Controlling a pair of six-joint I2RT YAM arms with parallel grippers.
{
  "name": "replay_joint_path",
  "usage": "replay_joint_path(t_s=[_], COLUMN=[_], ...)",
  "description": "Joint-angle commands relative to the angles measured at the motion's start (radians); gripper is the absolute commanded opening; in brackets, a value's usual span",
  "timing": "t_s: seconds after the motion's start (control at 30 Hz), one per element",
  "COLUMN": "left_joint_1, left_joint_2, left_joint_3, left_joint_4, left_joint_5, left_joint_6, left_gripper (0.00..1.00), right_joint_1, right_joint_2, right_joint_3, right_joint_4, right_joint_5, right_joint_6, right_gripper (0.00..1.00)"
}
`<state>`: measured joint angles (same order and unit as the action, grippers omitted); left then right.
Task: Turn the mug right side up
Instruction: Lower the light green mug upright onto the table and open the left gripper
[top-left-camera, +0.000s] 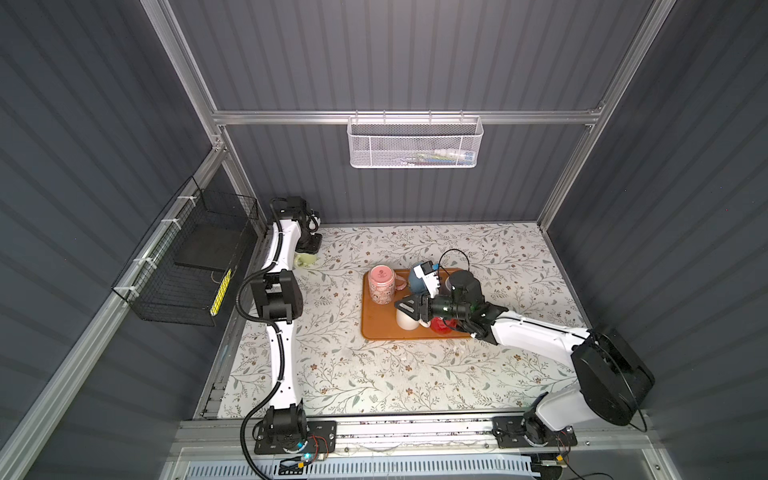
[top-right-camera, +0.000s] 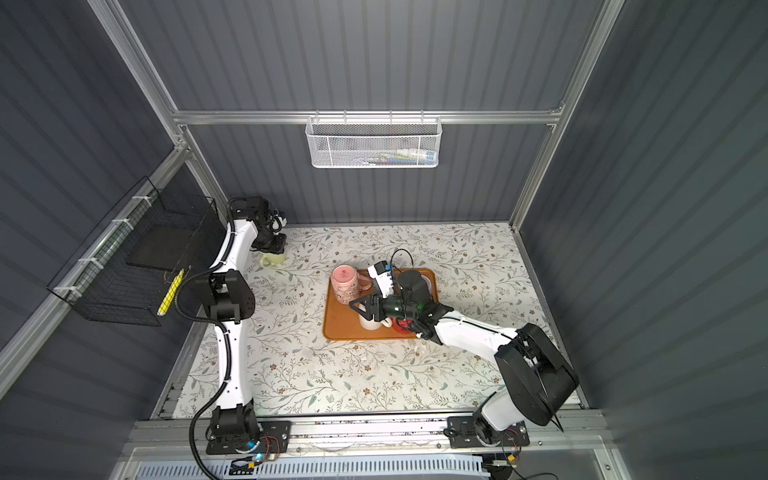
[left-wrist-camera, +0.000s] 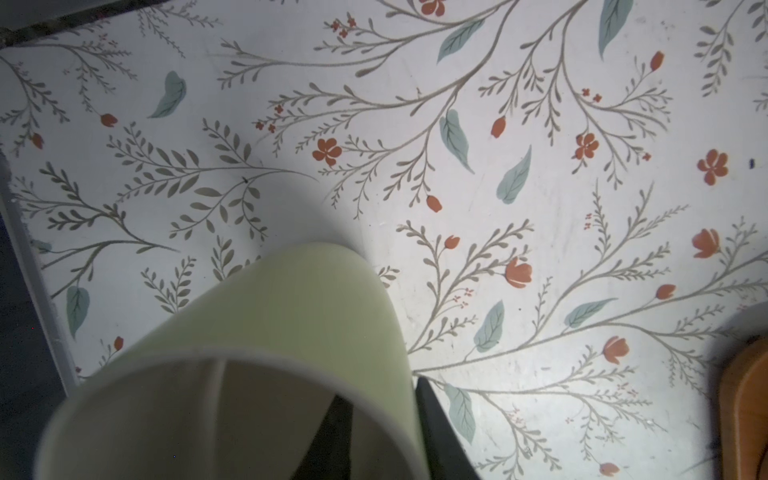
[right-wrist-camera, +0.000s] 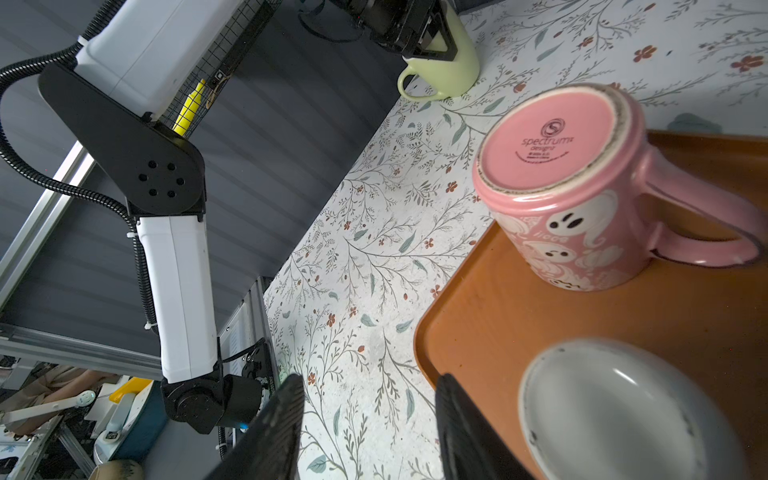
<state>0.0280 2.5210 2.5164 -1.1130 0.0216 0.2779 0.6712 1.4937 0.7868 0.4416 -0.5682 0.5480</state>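
A pale green mug (top-left-camera: 305, 259) (top-right-camera: 272, 259) stands mouth up on the floral table at the far back left, handle out to the side (right-wrist-camera: 453, 66). My left gripper (top-left-camera: 309, 245) (left-wrist-camera: 380, 390) is straight above it. One finger is inside the mug (left-wrist-camera: 291, 311) and one outside, straddling its wall, with a strip of inner wall showing beside the inner finger. My right gripper (top-left-camera: 409, 306) (right-wrist-camera: 370, 424) hovers open and empty over the orange tray (top-left-camera: 378, 328), beside an upside-down pink ghost mug (top-left-camera: 382, 284) (right-wrist-camera: 561, 187).
The tray (right-wrist-camera: 540, 324) also holds a white mug (top-left-camera: 407, 320) bottom up, a blue mug (top-left-camera: 417, 284) and a red one (top-left-camera: 440, 326) under my right arm. A black wire basket (top-left-camera: 187, 266) hangs on the left wall and a white mesh basket (top-left-camera: 415, 141) on the back wall.
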Motion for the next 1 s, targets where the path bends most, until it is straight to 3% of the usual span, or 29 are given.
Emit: replay_joint_path(t_s=[0.0,0.97], left_joint_1=[0.004,-0.002], left_joint_2=[-0.050,-0.125], left_joint_3=[-0.009,-0.019], left_joint_4=[-0.012,0.043], left_joint_5=[0.006,-0.009], left_joint_6=[0.009,0.009], left_gripper=[0.28,0.41], right_joint_1=[0.007,0.010], right_joint_2=[0.010,0.006], right_joint_3=[0.022,0.022], right_joint_4=[0.020,0.020], right_joint_5=[0.006,0.008], right_joint_6=[0.006,0.002], right_gripper=[0.53,0.53])
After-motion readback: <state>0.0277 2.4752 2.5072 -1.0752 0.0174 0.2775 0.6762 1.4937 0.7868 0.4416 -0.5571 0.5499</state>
